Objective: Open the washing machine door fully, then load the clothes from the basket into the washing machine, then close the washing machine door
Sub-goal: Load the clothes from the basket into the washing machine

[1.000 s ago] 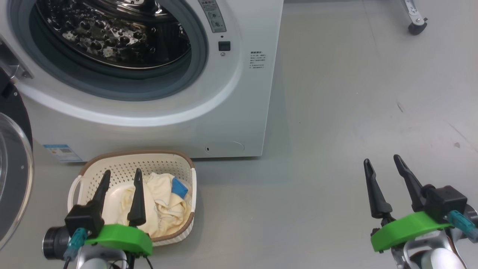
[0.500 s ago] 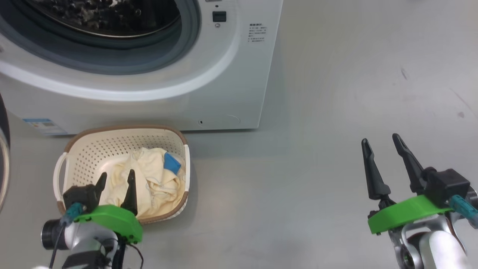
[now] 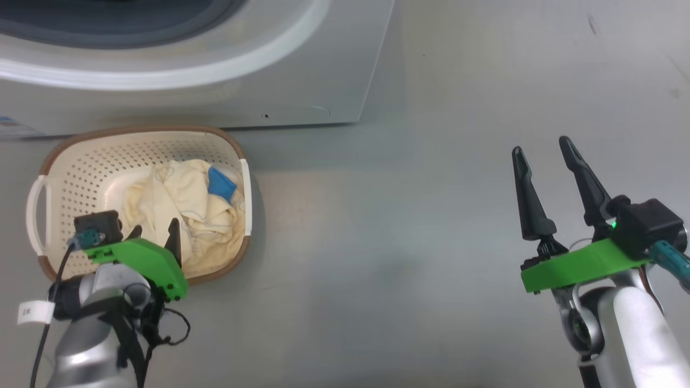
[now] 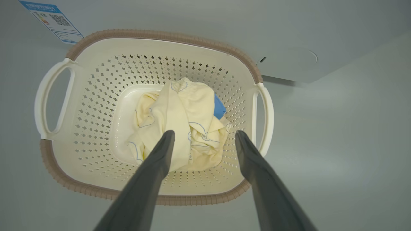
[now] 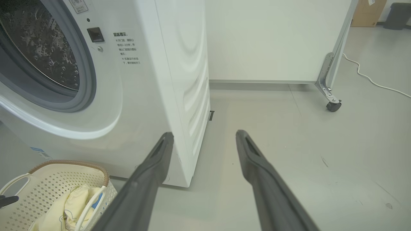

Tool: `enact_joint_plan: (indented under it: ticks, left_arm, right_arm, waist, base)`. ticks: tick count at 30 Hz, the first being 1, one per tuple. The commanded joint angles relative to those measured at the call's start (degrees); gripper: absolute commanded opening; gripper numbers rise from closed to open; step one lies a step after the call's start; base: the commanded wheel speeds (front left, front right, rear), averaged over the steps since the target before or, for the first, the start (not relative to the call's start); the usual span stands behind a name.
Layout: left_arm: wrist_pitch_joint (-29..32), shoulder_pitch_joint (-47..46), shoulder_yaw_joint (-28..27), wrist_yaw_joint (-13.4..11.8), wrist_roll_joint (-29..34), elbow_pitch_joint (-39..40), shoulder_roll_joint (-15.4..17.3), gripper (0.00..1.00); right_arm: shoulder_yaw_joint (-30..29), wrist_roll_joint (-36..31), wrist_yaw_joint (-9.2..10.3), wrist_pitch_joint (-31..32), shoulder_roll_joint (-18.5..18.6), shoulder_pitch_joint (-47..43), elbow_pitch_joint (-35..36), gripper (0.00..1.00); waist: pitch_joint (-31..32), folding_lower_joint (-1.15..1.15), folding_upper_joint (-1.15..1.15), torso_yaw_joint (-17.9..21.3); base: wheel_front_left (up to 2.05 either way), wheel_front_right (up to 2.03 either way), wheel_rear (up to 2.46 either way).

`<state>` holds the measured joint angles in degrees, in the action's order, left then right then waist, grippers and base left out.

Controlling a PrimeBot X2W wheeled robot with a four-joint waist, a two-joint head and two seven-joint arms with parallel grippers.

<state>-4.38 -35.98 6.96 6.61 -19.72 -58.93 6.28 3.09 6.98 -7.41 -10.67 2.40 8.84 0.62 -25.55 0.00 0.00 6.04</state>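
Cream basket point(image 3: 81, 167), one, one clothes heap point(image 3: 186, 207) inside; left gripper point(image 3: 154, 227), right gripper point(image 3: 541, 146) both splayed, empty

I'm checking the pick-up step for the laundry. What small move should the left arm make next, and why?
Probably lower the left gripper straight down onto the clothes. It is open and poised above the bundle, which lies loose in the middle of the basket. Nothing is gripped yet.

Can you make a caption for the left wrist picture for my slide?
Open left gripper poised over the clothes in the basket by the washing machine.
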Motion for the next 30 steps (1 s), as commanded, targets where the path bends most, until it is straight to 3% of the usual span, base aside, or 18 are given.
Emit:
enact_joint_plan:
  ticks: [1, 10, 16, 25, 30]
  left_arm:
    - [0.4, -2.3, -1.7, 0.3, -0.7, -0.7, 2.4, 1.00]
    - [3.6, -12.4, -0.1, 0.8, -3.9, -7.7, 4.9, 1.00]
    - [5.5, -16.5, 1.7, 0.9, -6.9, -8.3, 6.8, 1.00]
    - [7.2, -20.9, 2.3, 0.9, -9.6, -10.3, 11.3, 1.00]
    - [8.8, -22.8, 2.8, 0.9, -11.1, -11.1, 12.1, 1.00]
  right_arm:
    - [1.5, 0.1, -0.08, -0.6, 0.5, 1.8, 1.9, 1.00]
    - [2.4, -0.2, -0.08, -1.3, 0.5, 5.9, 3.5, 1.00]
    - [3.0, -0.1, -0.08, -1.8, 0.5, 8.0, 4.1, 1.00]
    - [3.7, 0.6, -0.08, -2.6, 0.5, 10.1, 4.5, 1.00]
    - [3.4, 0.9, -0.08, -3.0, 0.5, 10.4, 4.7, 1.00]
  waist:
    - [-3.4, 0.00, 0.00, 1.1]
    - [-13.9, 0.00, 0.00, 2.7]
    - [-19.9, 0.00, 0.00, 3.5]
    - [-26.1, 0.00, 0.00, 5.5]
    - [-28.9, 0.00, 0.00, 6.2]
  base:
    - [0.00, 0.00, 0.00]
    - [0.00, 0.00, 0.00]
    - [0.00, 0.00, 0.00]
    - [0.00, 0.00, 0.00]
    - [0.00, 0.00, 0.00]
